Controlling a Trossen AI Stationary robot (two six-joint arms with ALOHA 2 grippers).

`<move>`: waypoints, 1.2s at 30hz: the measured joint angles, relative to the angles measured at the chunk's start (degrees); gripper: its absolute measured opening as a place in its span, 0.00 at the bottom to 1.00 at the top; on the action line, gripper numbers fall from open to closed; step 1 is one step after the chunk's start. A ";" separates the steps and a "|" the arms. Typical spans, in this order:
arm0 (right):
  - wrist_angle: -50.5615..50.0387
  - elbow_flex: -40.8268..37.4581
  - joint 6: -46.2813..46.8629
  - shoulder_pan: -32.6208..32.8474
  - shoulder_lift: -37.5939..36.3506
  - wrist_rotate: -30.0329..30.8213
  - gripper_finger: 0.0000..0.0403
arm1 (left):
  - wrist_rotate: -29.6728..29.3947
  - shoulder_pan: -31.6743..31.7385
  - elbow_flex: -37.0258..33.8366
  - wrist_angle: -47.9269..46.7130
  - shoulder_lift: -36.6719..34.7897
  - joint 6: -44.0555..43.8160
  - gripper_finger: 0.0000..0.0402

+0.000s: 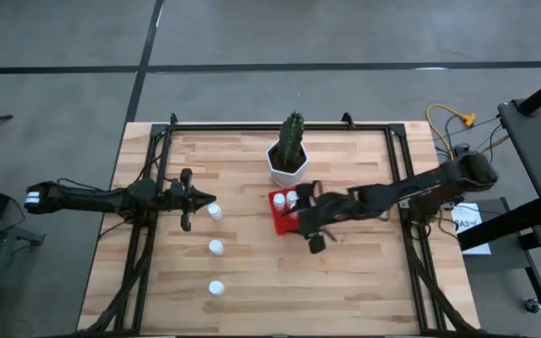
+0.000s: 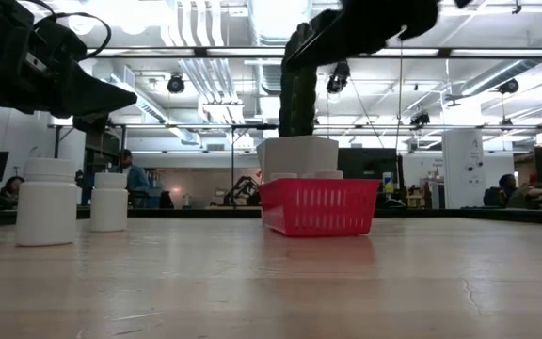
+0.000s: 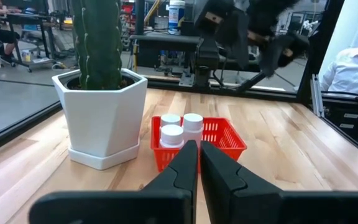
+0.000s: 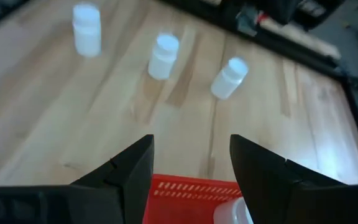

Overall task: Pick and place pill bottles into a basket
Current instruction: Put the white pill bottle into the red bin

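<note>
Right gripper [image 4: 191, 165] hangs over the basket [image 1: 278, 214], fingers spread, empty. Left gripper [image 3: 199, 163] fingers pressed together. The basket apparently holds three bottles [image 3: 172, 134]; three more [image 1: 215, 247] stand on the table [image 1: 364, 282].

Pill bottles, small, white, cylindrical, round white caps: three upright inside the basket [image 3: 199, 140], clustered toward one end [image 3: 172, 136]; three upright on the bare table, spaced in a loose row well apart from it [image 1: 215, 247]. Basket: bright red plastic, rectangular, mesh sides, standing level.
</note>
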 joint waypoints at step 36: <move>42.53 -47.73 3.21 0.09 -41.27 0.55 0.50 | -0.02 -0.01 0.00 0.06 0.01 0.00 0.00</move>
